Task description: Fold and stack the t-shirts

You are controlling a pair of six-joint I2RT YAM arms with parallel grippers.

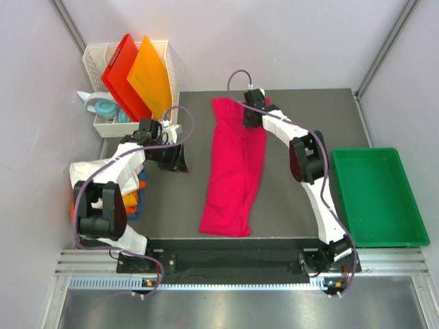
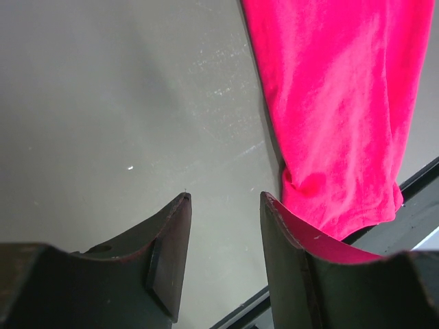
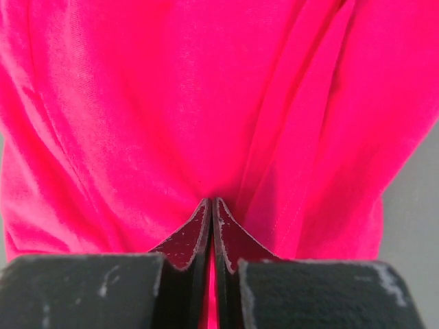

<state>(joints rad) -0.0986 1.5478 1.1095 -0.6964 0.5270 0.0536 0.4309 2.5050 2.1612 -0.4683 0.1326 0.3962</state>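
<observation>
On the counter [image 1: 171, 205], folding the crimson-pink t-shirt [image 1: 233, 171], a long strip in the middle. Pinching its far end in right jaws, shut tight; nothing in left jaws, half apart, at its left. Next, probably: pulling far end to near hem.

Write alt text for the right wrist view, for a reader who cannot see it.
Two dark fingers of the right gripper, pressed shut, pinch a fold of a crimson-pink cloth t-shirt that fills most of the view. A strip of grey table shows at the right edge.

Probably a robotics lab: plain grey enclosure walls [image 1: 288, 41], aluminium frame rail [image 1: 233, 266], dark work table [image 1: 171, 212].
</observation>
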